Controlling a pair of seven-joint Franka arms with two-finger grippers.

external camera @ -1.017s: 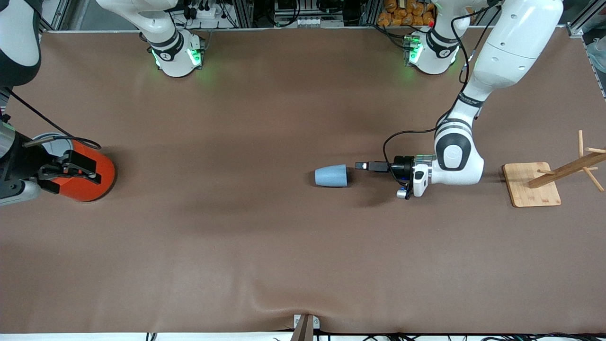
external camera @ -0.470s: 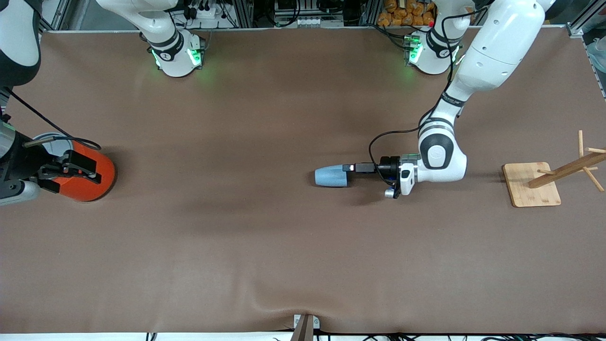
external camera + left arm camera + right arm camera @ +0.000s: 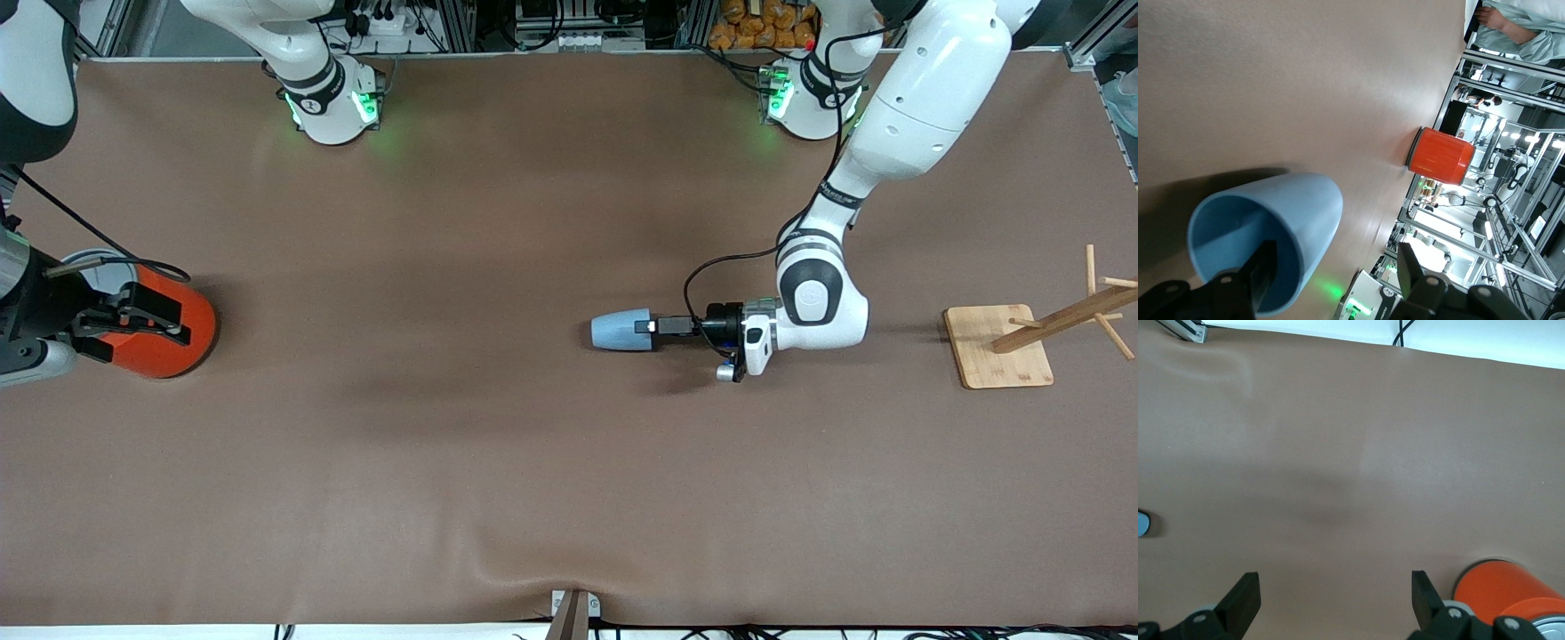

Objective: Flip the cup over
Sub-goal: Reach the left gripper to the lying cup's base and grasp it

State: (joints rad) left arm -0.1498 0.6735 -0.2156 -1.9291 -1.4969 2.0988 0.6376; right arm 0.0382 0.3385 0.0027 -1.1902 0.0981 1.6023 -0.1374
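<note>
The light-blue cup (image 3: 615, 331) lies on its side near the table's middle, its mouth facing my left gripper (image 3: 646, 325). The left gripper is open and level with the table. In the left wrist view one finger (image 3: 1262, 275) is inside the mouth of the cup (image 3: 1281, 217) and the other finger (image 3: 1410, 265) is outside its wall, well apart from it. My right gripper (image 3: 173, 322) is open and empty and waits over the orange can (image 3: 197, 338) at the right arm's end of the table. The right wrist view shows its gripper (image 3: 1333, 592) wide apart above bare table.
A wooden peg rack (image 3: 1000, 348) stands on a square base at the left arm's end of the table. The orange can also shows in the left wrist view (image 3: 1441, 155) and in the right wrist view (image 3: 1501, 590). A metal clamp (image 3: 573, 613) sits at the table's near edge.
My left gripper has moved along the table toward the cup, and one finger has gone into its mouth. The cup and the right arm have not moved.
</note>
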